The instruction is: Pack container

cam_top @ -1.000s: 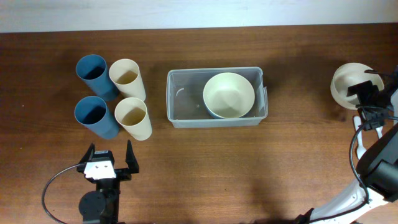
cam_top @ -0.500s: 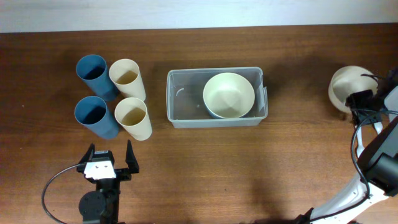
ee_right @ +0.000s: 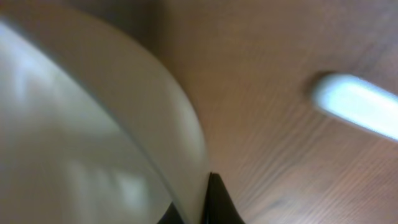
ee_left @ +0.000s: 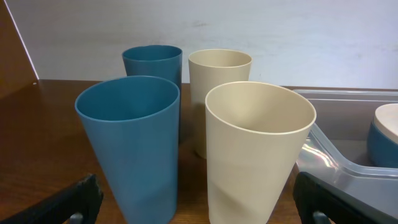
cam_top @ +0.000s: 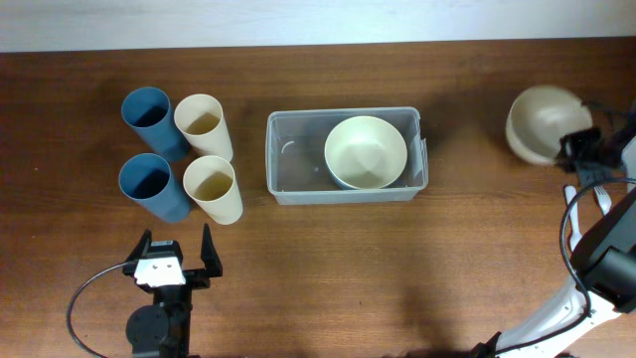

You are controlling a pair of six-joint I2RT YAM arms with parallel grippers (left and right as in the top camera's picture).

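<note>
The clear container (cam_top: 288, 164) stands mid-table and holds a cream bowl (cam_top: 365, 152) nested in a blue one. At the far right edge my right gripper (cam_top: 579, 144) is shut on the rim of a second cream bowl (cam_top: 537, 121), which hangs tilted. In the right wrist view that bowl's wall (ee_right: 81, 124) fills the left side, pinched against a black finger (ee_right: 214, 202). Near the front left my left gripper (cam_top: 176, 257) stands open and empty, just in front of the cups. The container's corner (ee_left: 348, 155) shows in the left wrist view.
Two blue cups (cam_top: 149, 117) (cam_top: 151, 184) and two cream cups (cam_top: 202, 124) (cam_top: 213, 187) stand upright in a square left of the container. The nearest blue cup (ee_left: 130, 143) and cream cup (ee_left: 258, 149) loom close before the left fingers.
My right gripper has shut on the cream bowl's rim and carried it a little left and toward the back. The left arm has stayed put.
</note>
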